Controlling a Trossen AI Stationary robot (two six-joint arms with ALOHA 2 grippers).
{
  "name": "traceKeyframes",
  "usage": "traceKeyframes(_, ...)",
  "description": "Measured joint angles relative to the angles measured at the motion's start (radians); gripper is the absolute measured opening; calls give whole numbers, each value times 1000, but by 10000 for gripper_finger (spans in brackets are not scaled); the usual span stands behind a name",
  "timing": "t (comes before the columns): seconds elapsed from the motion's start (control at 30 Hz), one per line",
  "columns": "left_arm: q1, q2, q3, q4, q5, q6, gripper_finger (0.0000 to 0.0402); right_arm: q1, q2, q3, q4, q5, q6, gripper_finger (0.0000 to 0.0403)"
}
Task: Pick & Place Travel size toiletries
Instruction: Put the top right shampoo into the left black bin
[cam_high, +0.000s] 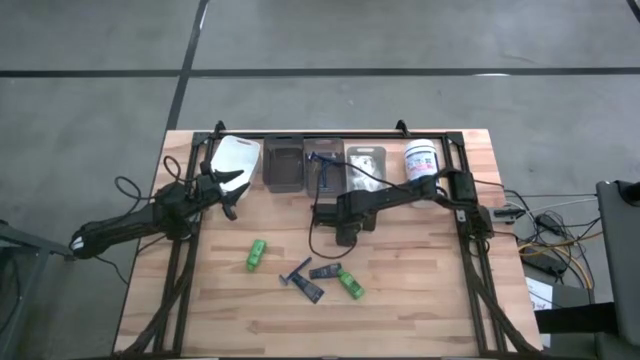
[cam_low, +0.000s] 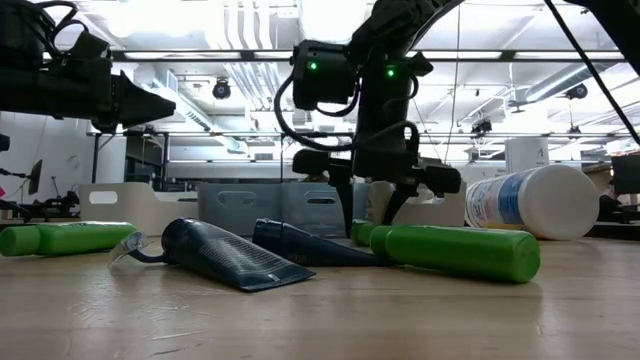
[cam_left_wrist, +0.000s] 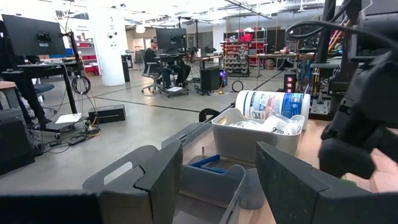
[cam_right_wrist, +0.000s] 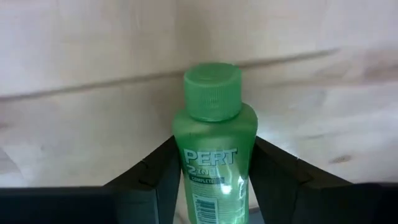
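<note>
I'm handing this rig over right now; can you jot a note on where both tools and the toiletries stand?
Right tool: down at mid-table, fingers on either side of a green bottle lying on the wood, not lifted.
Left tool: open, empty, waiting by the white bin.
On the table: two more green bottles, two dark tubes and a razor.
Done: a blue razor sits in a clear bin, packets in the next.
Left: everything loose on the wood.

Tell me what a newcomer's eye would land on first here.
The right gripper is down at mid-table, its fingers flanking a green bottle lying on the wood. In front of it, toward the table's near edge, lie two more green bottles, two dark tubes and a razor. The left gripper hangs open near the bins.
</note>
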Motion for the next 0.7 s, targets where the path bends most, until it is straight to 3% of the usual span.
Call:
traceKeyframes(0.3,0,0,0,0,0,0,206,32,0,69,-5,-30,37,183)
traceKeyframes(0.7,0,0,0,0,0,0,207,32,0,90,28,-153,60,155)
